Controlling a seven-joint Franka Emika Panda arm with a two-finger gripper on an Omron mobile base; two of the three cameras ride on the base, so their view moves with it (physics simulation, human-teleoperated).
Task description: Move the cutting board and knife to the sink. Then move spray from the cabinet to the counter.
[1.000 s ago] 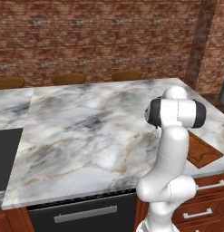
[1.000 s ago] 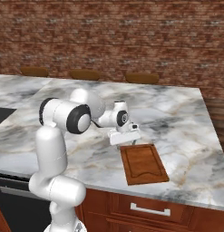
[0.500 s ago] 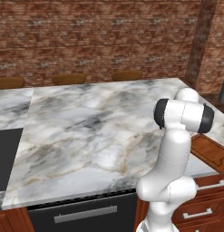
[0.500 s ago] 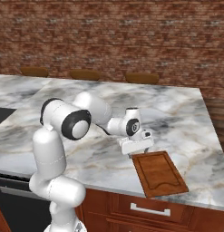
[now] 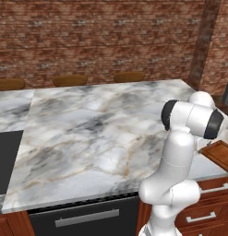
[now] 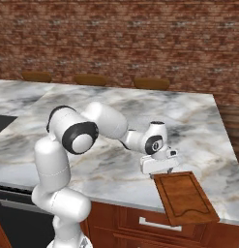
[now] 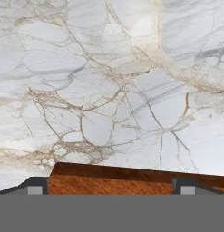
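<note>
From the left base view, a corner of the cutting board [image 5: 222, 154] pokes out past the arm at the counter [image 5: 101, 133] edge. The right base view shows the gripper [image 6: 160, 168] at the board's far end, near the back left corner. In the hand view, spread fingertips [image 7: 35, 186] straddle that end.

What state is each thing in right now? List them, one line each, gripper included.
cutting board: lying flat at the counter's near right edge, its near end overhanging, not lifted.
gripper: open, low at the board's far edge, fingers straddling it in the hand view.
counter: bare marble around the board.
drawers: shut, under the counter.
</note>
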